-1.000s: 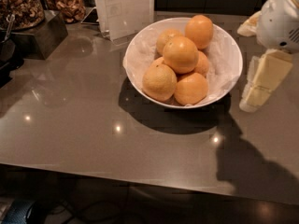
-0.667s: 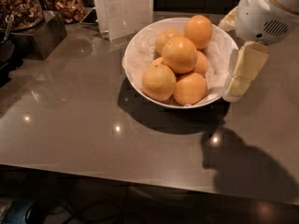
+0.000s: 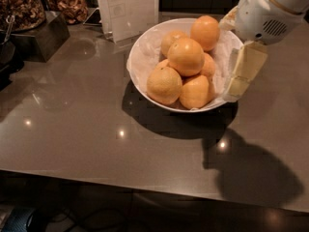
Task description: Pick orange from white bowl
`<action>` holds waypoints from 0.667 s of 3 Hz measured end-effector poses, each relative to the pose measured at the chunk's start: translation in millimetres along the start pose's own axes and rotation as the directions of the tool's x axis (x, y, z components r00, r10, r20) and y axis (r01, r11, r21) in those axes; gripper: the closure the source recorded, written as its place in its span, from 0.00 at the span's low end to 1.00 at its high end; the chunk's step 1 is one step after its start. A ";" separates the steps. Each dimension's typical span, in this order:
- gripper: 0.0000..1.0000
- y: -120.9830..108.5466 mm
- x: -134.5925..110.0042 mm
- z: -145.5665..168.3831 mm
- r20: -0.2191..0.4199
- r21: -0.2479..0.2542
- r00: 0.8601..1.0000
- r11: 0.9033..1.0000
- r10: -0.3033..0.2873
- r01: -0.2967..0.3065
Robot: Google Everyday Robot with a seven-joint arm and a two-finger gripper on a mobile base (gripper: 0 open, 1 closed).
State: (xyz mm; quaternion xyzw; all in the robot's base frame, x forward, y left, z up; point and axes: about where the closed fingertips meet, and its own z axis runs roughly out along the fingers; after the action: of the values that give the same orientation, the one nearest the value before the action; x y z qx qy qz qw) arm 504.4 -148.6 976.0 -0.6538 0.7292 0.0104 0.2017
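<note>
Gripper (image 3: pixel 240 79) hangs at right rim of white bowl (image 3: pixel 139 57); fingers apart. Orange (image 3: pixel 186 56) tops pile inside bowl. Counter (image 3: pixel 72 129) open left and front. Card (image 3: pixel 128 8) behind bowl, print probably text, unreadable.

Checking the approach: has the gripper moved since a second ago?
Yes. The gripper has shifted left, from beside the white bowl to overlapping its right rim.

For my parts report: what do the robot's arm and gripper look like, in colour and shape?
The arm's end is a rounded white housing with a thin tan ring and a dark slotted vent. The gripper below it is pale yellow, flat and blocky, and sits at the rim of the white bowl, on the picture's right. No cables show.
</note>
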 end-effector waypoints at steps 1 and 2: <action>0.00 -13.9 -18.1 15.7 0.037 -0.021 0.999 0.999 -0.032 0.033; 0.03 -14.5 -18.6 16.4 0.038 -0.021 0.999 0.999 -0.033 0.033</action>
State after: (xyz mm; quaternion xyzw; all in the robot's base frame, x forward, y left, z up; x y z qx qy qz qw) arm 524.1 -128.5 970.3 -0.6675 0.7143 0.0270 0.2085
